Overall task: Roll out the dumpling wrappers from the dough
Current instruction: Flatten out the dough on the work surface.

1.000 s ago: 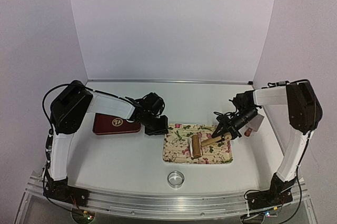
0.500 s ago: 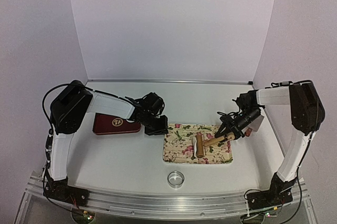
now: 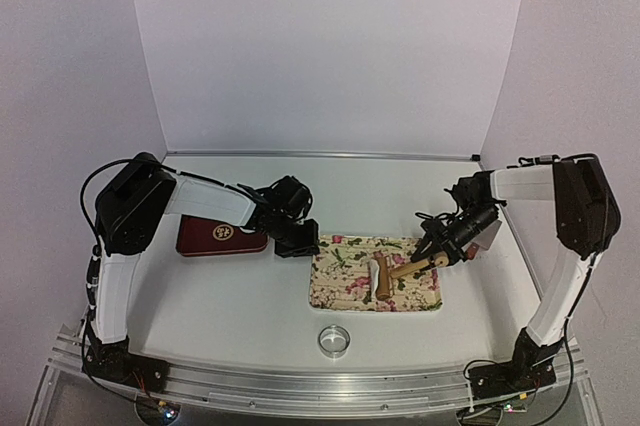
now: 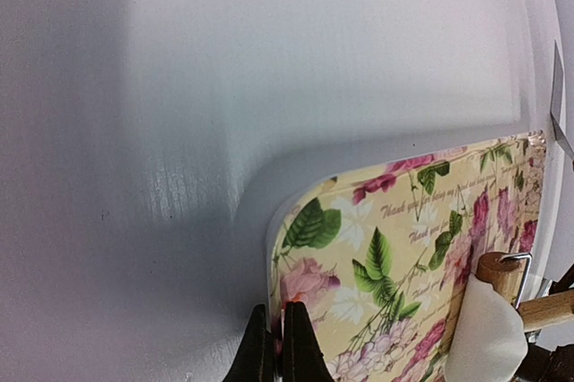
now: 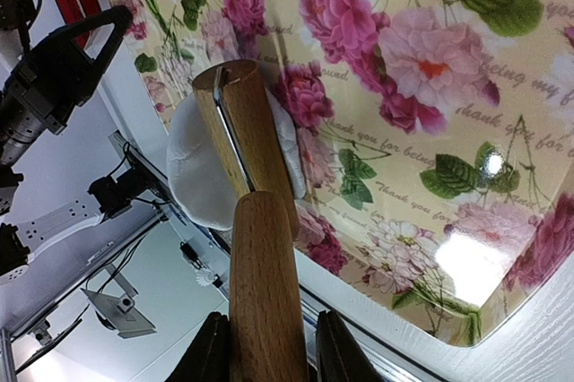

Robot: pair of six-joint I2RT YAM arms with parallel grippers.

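Right pincer (image 5: 269,346) is pinching the wooden roller (image 5: 256,221) by its handle. The dough (image 5: 193,176) is lying just ahead of it, under the roller's barrel, on the floral tray (image 5: 404,86). Left pincer (image 4: 276,346) is sitting pressed together at the tray's corner.

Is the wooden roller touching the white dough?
Touching. In the right wrist view the roller lies across the dough, which spreads out from under it on both sides.

Bright diffuse light, soft shadows, glare on tray (image 5: 471,261)
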